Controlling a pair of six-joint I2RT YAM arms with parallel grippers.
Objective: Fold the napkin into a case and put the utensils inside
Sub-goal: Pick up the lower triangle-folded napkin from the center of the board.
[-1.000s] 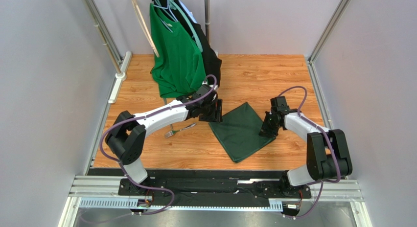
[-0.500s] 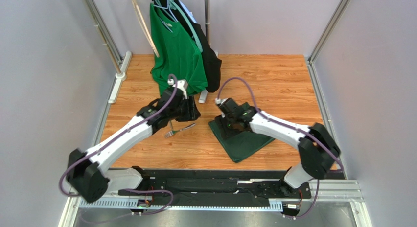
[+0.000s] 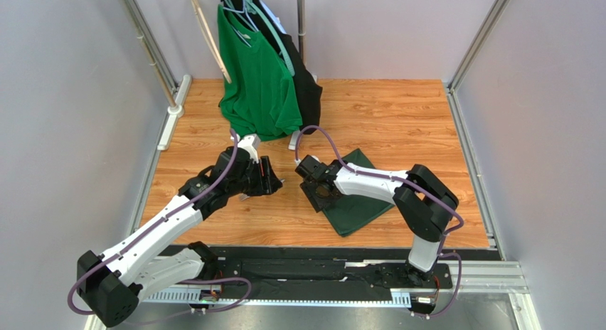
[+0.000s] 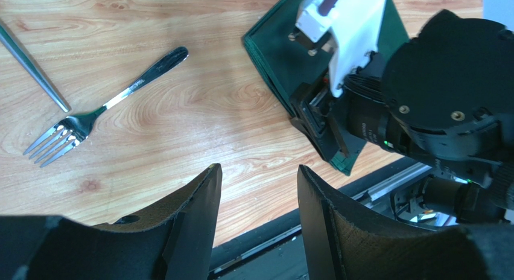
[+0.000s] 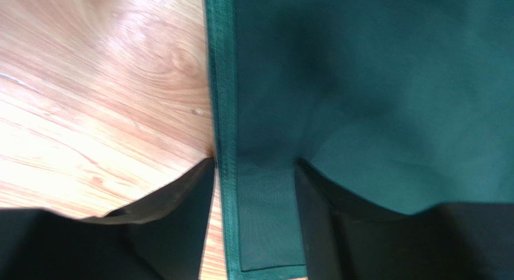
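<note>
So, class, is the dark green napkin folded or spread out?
Folded: the napkin shows several stacked layers along its left edge in the left wrist view.

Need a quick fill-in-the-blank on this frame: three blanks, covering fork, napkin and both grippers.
1. The fork lies on the table, not touching the dark ____ napkin.
2. The right gripper straddles the napkin's hemmed edge with its jaws ____.
3. The left gripper, above the table near the fork, holds ____.

Missing words: green; open; nothing.

Free wood (image 4: pixel 199 111) between fork (image 4: pixel 90 114) and napkin (image 4: pixel 274 57), T-shirt (image 3: pixel 259 81) hanging behind
</note>
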